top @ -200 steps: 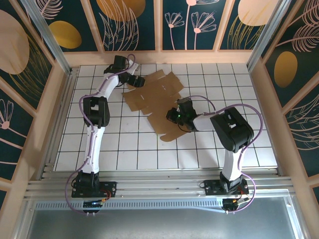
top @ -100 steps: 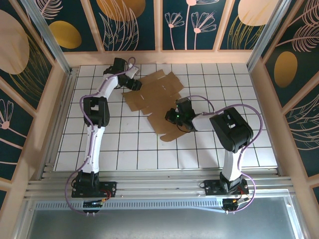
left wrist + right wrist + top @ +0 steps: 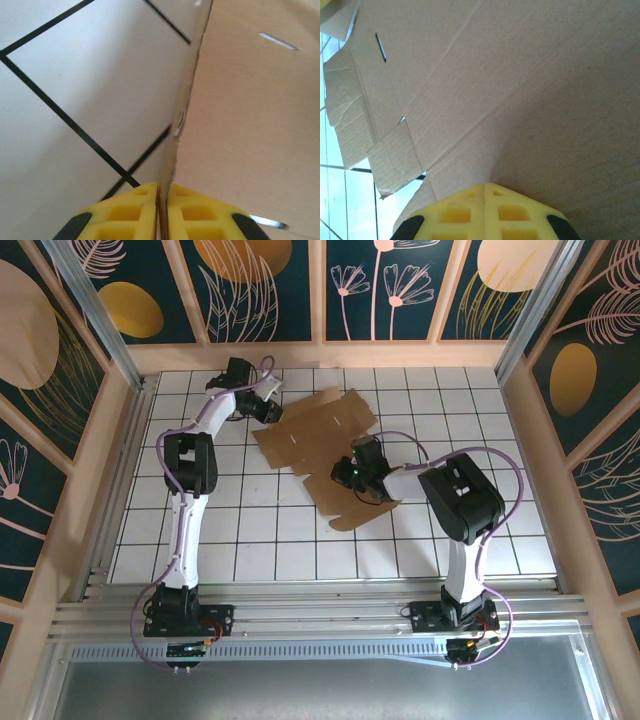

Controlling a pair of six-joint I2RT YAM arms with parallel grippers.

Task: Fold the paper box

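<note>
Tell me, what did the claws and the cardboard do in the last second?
The left claw snapped shut on the paper box at its far-left edge, and the sheet slid a little to the right. The right claw stayed shut at the sheet's middle.

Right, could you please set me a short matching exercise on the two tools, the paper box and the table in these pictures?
1. left tool
2. right tool
3. paper box
4. table

A. white tiles, black lines
B. shut on the cardboard's far left edge
C. brown, not yet folded up
D. shut, at the sheet's near right part

Pairs: 1-B, 2-D, 3-C, 4-A
</note>
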